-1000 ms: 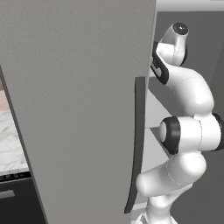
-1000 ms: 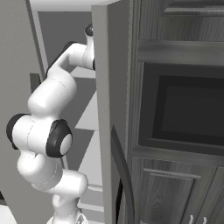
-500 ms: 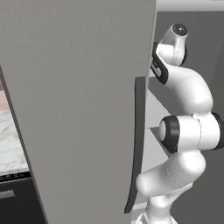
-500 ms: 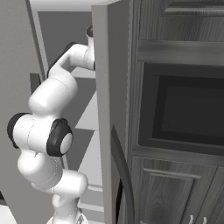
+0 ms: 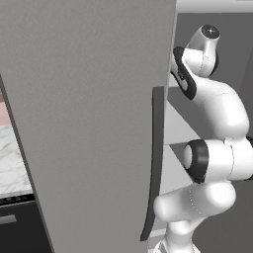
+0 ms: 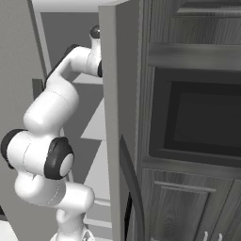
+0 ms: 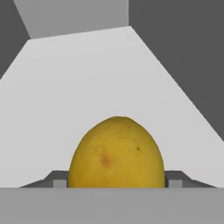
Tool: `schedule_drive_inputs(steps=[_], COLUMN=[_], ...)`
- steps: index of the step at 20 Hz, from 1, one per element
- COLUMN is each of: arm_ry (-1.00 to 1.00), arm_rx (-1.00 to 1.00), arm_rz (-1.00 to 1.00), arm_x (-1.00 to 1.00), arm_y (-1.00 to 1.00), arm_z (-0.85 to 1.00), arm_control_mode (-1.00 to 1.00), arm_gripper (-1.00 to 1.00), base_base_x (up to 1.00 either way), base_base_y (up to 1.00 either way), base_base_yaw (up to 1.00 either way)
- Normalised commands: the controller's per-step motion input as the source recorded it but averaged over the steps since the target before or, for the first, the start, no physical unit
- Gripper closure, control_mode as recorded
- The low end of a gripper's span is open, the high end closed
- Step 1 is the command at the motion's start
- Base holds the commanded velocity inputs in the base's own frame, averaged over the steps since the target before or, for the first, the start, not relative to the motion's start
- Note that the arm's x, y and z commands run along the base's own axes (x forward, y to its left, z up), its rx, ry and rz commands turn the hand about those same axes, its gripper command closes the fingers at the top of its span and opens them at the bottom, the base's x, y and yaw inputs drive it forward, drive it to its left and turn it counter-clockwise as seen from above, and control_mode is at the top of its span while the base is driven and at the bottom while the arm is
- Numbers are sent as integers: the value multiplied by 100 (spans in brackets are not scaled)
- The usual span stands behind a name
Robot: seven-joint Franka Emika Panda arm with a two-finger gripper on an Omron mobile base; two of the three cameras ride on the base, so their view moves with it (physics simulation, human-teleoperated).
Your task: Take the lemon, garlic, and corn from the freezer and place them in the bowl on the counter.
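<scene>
i am reaching deep into the freezer (image 5: 89, 113), my arm bent over its open door and my hand tucked behind the door edge in both base views, close to where it was a second ago. the arm has shifted slightly in that time; what has also changed is at my fingers (image 7: 116, 185). they stood wide a moment back and have since drawn in about halfway, and now they are sitting steady at that width. in the hand view the lemon (image 7: 116, 153) is lying right between them, yellow-orange and speckled, resting on the pale freezer shelf (image 7: 87, 78), with the grey finger tips showing just at either side of its base. so i am judging that i am closing on the lemon and am stopped by its sides: holding it, though it is not yet lifted off the shelf.

that would mean the first of the three pickups is in hand. next i would be raising it clear of the shelf and backing my arm out past the door without knocking it, then heading for the bowl on the counter (image 5: 12, 163).
</scene>
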Motion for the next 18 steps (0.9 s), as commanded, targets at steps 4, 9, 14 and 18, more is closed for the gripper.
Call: schedule_drive_inputs(steps=[4,9,14,18], arm_ry=[0,0,0,4], arm_rx=[0,0,0,0], arm_rz=[0,0,0,0], arm_x=[-76,-76,-75,-86], arm_y=[6,26,26,18], arm_z=[7,11,21,15], arm_control_mode=[-100,-100,-100,-100], arm_gripper=[100,100,100,100], base_base_x=[0,0,0,0], base_base_y=[0,0,0,0], base_base_yaw=[0,0,0,0])
